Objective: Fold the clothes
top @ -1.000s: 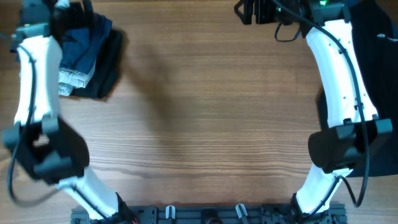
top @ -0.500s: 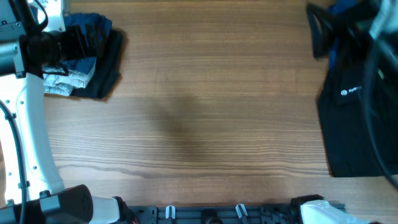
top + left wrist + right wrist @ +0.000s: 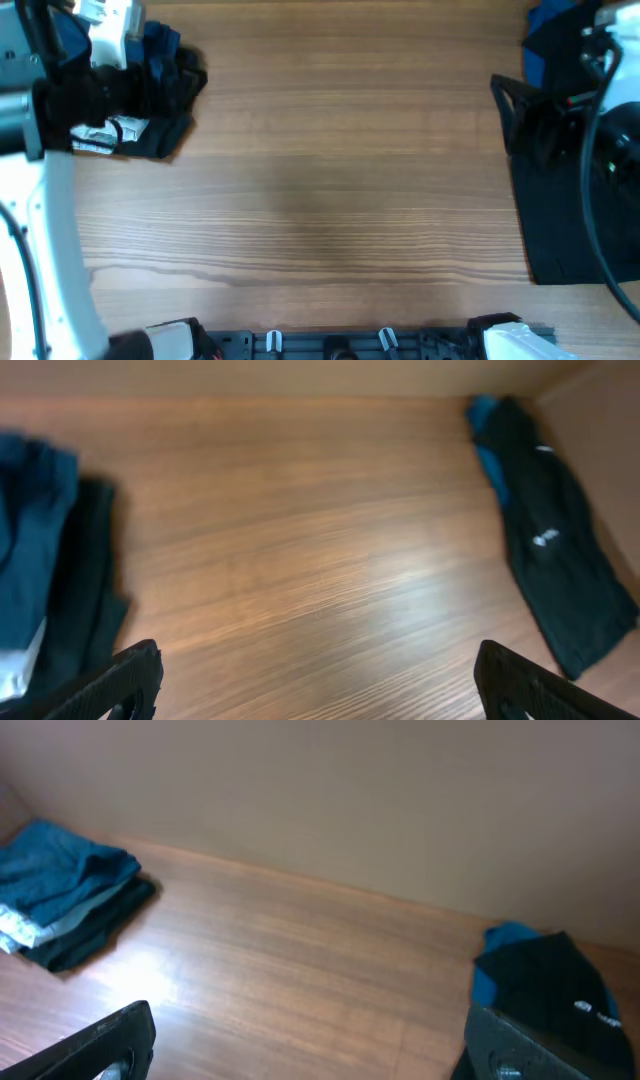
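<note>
While the left gripper (image 3: 315, 665) and right gripper (image 3: 320, 1032) gape wide and empty, the dark navy-blue woven fabric garment (image 3: 35, 530) lies well below the left one's fingers

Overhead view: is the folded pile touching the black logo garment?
Apart. The overhead view shows the folded pile at the left edge, the black garment at the right, and bare table between them.

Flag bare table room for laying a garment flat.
Free: the whole middle of the table, between the folded pile far left and the black garment along the right edge. Crowded: the far-left corner, left arm over the pile, and the right edge, with a blue piece at its far end.
</note>
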